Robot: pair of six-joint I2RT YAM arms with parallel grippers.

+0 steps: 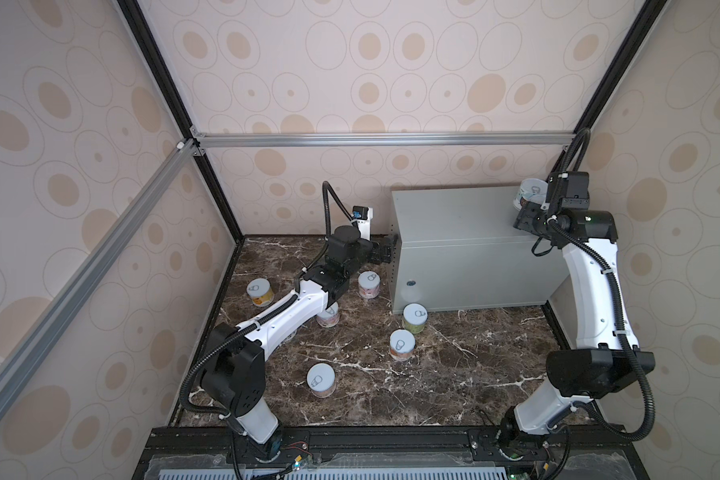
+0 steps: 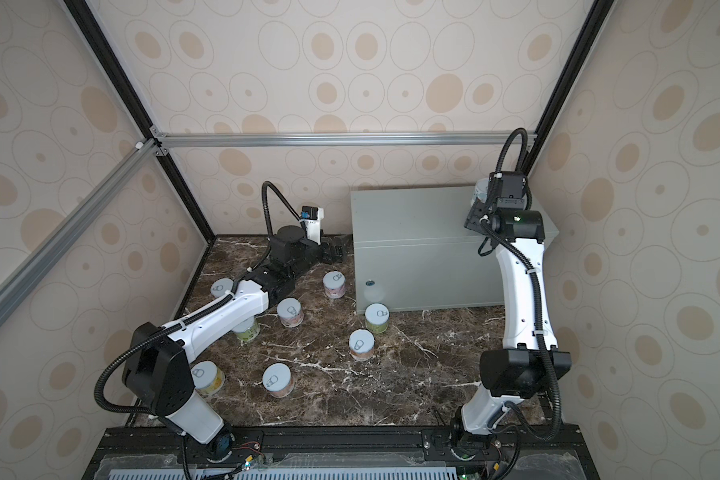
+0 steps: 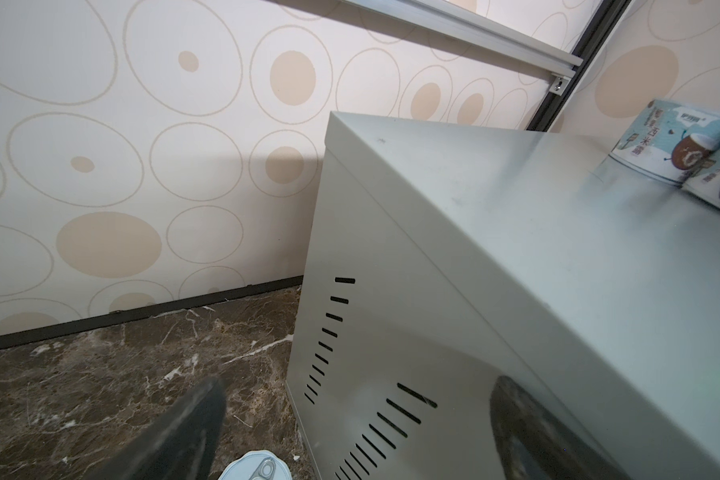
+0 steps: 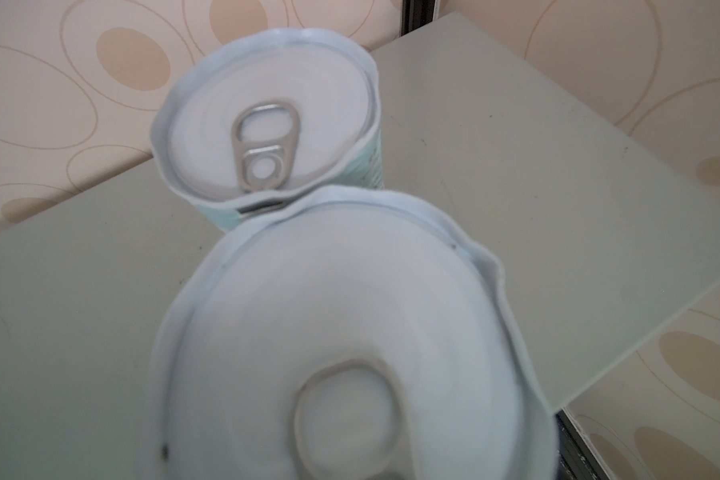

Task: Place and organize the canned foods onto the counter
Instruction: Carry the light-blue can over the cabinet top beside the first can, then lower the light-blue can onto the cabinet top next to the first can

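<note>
The counter (image 1: 454,216) is a light-grey metal box at the back right. On its far right corner stands a light-blue can (image 4: 267,120). A second light-blue can (image 4: 341,332) sits right against it, and my right gripper (image 1: 531,204) is shut on that one; its fingers are hidden in the right wrist view. My left gripper (image 3: 362,415) is open, high up by the counter's slotted left side (image 3: 350,353), holding nothing. Several more cans stand on the dark marble floor, among them a yellow one (image 1: 260,291), a pink one (image 1: 368,284) and a green one (image 1: 414,318).
More cans stand at the orange one (image 1: 402,344) and the front pink one (image 1: 321,379), with others partly under the left arm (image 2: 248,330) and beside its base (image 2: 206,376). Patterned walls enclose three sides. A can stands below the left gripper.
</note>
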